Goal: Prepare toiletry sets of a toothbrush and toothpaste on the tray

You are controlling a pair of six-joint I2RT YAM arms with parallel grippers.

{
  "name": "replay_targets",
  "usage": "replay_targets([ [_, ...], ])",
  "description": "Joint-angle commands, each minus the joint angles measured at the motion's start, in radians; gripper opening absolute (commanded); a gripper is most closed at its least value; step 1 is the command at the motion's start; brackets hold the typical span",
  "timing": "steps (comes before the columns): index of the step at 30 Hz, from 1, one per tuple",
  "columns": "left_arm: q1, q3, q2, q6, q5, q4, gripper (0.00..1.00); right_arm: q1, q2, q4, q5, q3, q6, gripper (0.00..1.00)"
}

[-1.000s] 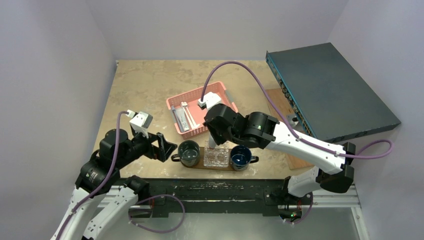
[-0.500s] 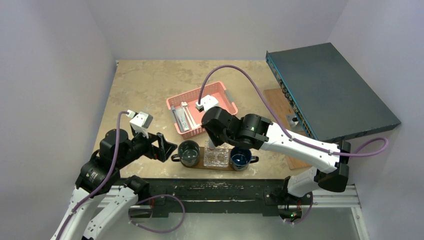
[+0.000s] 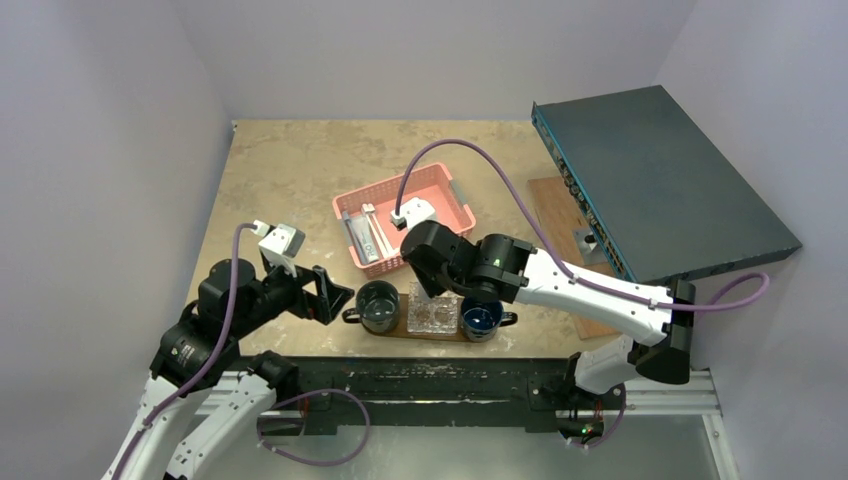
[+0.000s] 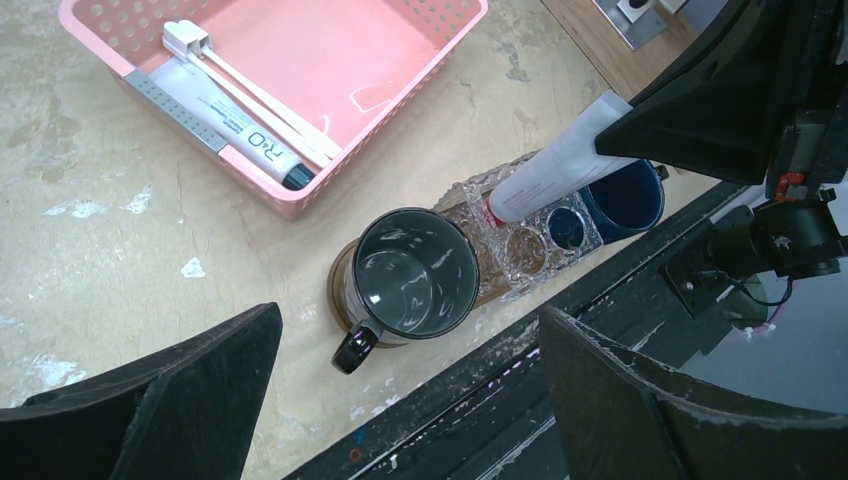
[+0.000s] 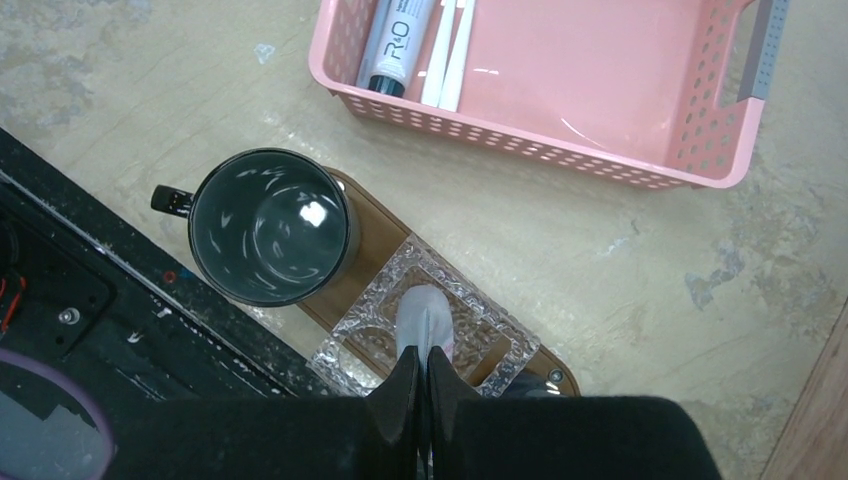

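My right gripper (image 5: 420, 352) is shut on a pale grey-white toothpaste tube (image 5: 424, 315), cap end down. In the left wrist view the tube (image 4: 560, 165) slants down to the mouth of a clear glass holder (image 4: 530, 250). The holder stands on the dark brown tray (image 5: 370, 240), between a dark mug (image 4: 415, 275) and a blue mug (image 3: 482, 316). Another tube (image 4: 215, 115) and two white toothbrushes (image 4: 265, 100) lie in the pink basket (image 3: 440, 195). My left gripper (image 4: 410, 312) hangs open and empty above the tray's left end.
A large dark blue-grey box (image 3: 660, 180) leans at the right, over a paler wooden board (image 3: 560, 200). The black rail (image 3: 430, 375) runs along the near table edge, just in front of the tray.
My right arm has lowered, bringing the tube down onto the glass holder. The left arm has stayed still.
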Motion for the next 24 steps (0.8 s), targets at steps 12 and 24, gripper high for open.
replay_targets([
  [12,0.004,-0.007,-0.002,0.0,0.007,0.023,1.0,0.008,-0.01,0.114,0.051,-0.062,0.033,0.0],
  [24,0.004,-0.007,-0.002,-0.001,0.007,0.022,1.0,0.008,0.011,0.162,0.053,-0.101,0.041,0.0],
])
